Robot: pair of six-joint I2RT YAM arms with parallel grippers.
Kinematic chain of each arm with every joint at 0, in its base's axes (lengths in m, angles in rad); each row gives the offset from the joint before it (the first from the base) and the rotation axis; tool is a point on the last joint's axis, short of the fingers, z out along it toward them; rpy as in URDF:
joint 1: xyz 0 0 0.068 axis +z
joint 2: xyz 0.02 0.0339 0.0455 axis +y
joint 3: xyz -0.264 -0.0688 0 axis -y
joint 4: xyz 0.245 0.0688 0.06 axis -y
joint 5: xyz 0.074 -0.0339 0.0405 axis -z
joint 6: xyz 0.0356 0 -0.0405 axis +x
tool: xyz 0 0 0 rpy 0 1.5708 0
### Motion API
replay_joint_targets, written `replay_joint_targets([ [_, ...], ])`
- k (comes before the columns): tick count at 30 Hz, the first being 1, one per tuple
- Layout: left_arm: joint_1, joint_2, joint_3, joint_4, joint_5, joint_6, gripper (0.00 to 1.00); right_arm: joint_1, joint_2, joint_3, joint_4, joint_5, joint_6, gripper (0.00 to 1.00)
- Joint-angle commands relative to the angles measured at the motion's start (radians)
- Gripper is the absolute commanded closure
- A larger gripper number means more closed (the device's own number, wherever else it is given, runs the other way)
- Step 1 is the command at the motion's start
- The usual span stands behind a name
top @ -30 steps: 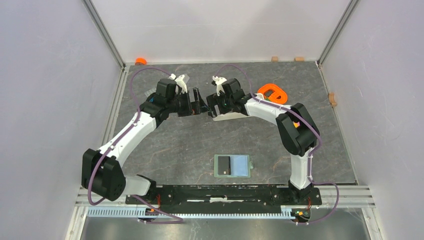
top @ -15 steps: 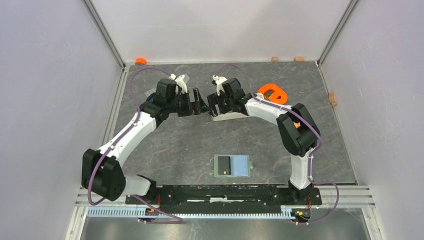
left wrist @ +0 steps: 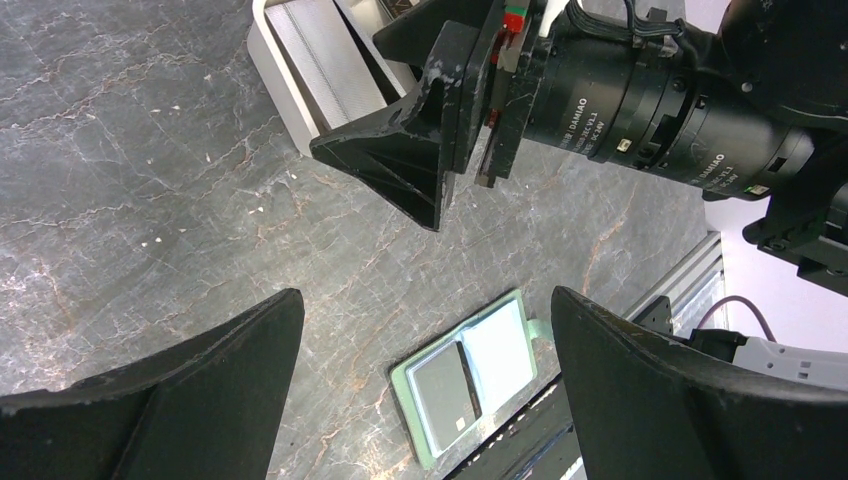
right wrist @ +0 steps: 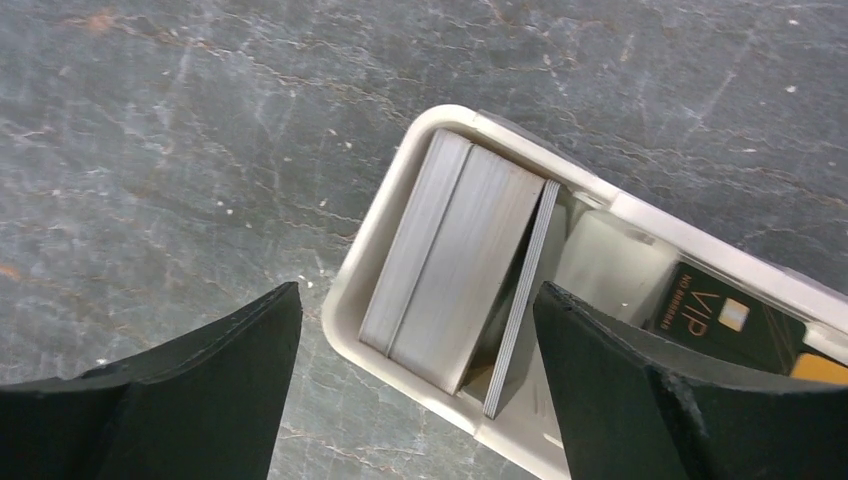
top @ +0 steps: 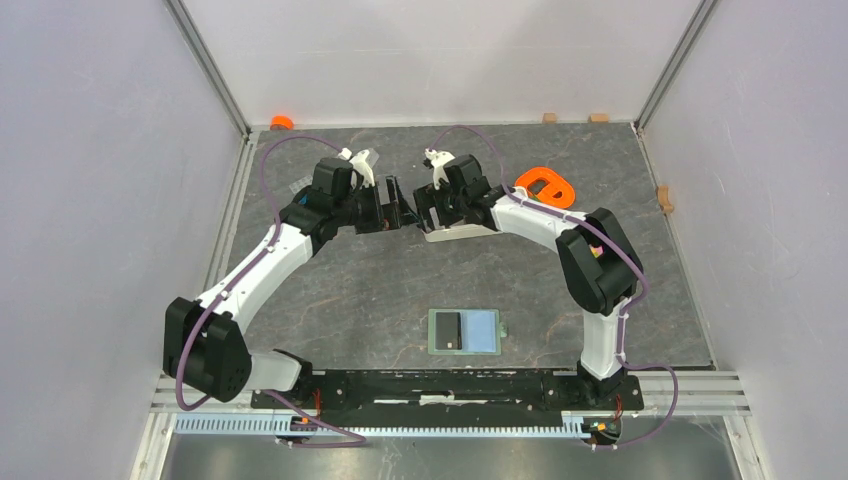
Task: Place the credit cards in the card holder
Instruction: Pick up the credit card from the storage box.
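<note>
right gripper (right wrist: pixel 415 290): wide open, empty, above stack of grey-edged credit cards (right wrist: pixel 450 260) in long white plastic tray (right wrist: pixel 378 235). left gripper (left wrist: pixel 425 300): wide open, empty.

Open card holder (top: pixel 482 330) flat, black card (top: pixel 447 329) inside; card stack (right wrist: pixel 450 262) upright.

Your worktop (top: pixel 350 290) is dark grey, veined pale and rust. The card holder (top: pixel 482 330) is sage green, pale blue inside, with a black card (top: pixel 449 329). The tray (right wrist: pixel 370 250) is white, its stacked cards (right wrist: pixel 450 260) grey-edged, its VIP card (right wrist: pixel 720 315) black with gold lettering.
</note>
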Motion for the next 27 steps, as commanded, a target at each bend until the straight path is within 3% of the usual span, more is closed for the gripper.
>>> replay_joint_targets([
  [1, 0.005, -0.030, -0.001, 0.030, 0.014, 0.026, 0.01, 0.018, -0.013, 0.062, -0.048, 0.117, -0.017, 0.06],
  [3, 0.005, -0.030, -0.002, 0.030, 0.013, 0.026, 0.01, 0.017, 0.001, 0.066, -0.066, 0.145, -0.026, 0.02],
  [15, 0.006, -0.027, -0.002, 0.030, 0.015, 0.027, 0.01, 0.029, 0.094, 0.113, -0.072, 0.030, 0.000, 0.02],
  [27, 0.007, -0.037, -0.004, 0.035, 0.008, 0.024, 0.01, 0.051, 0.026, 0.103, -0.050, 0.002, -0.005, 0.02],
])
